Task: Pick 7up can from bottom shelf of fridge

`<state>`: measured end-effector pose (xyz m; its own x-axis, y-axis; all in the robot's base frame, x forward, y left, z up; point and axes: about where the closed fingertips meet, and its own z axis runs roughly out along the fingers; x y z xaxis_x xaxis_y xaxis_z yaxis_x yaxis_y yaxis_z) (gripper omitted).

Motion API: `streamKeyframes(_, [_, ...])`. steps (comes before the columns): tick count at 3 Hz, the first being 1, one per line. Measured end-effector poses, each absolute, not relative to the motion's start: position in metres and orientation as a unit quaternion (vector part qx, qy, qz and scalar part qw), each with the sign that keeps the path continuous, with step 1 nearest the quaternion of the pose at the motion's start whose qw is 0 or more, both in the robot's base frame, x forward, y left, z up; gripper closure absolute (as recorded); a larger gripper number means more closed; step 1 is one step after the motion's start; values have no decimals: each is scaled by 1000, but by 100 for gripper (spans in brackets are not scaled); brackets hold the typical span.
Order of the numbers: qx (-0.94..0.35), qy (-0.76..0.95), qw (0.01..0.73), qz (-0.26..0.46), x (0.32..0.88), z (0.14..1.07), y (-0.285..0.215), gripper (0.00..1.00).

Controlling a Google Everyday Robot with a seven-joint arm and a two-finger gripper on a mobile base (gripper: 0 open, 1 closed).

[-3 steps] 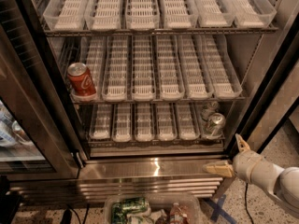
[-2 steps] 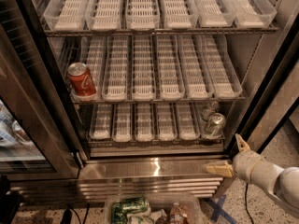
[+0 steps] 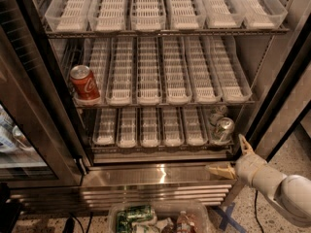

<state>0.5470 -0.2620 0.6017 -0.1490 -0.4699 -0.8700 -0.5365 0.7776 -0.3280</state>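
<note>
Only a slight creep inward and left since a second ago: the gripper [image 3: 224, 153] is hovering spread open, low right, just below the 7up can [image 3: 223, 129] sitting rightmost on the bottom shelf [image 3: 146, 145]; reaching in this low is risking clipping the shelf's lip and toppling the can.

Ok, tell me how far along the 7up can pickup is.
Done: the fridge stands open, and the gripper is low on the right, in front of its base. In hand: the gripper is open and sits just below the 7up can, not touching it. Left: reaching onto the bottom shelf, closing on the can and lifting it out.
</note>
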Motion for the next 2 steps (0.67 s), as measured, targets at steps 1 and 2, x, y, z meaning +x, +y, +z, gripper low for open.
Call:
streamKeyframes(1, [-331,747,576,15,554,604,-263,15])
streamKeyframes(2, [-328,740,587,-1,559,605,-266,20])
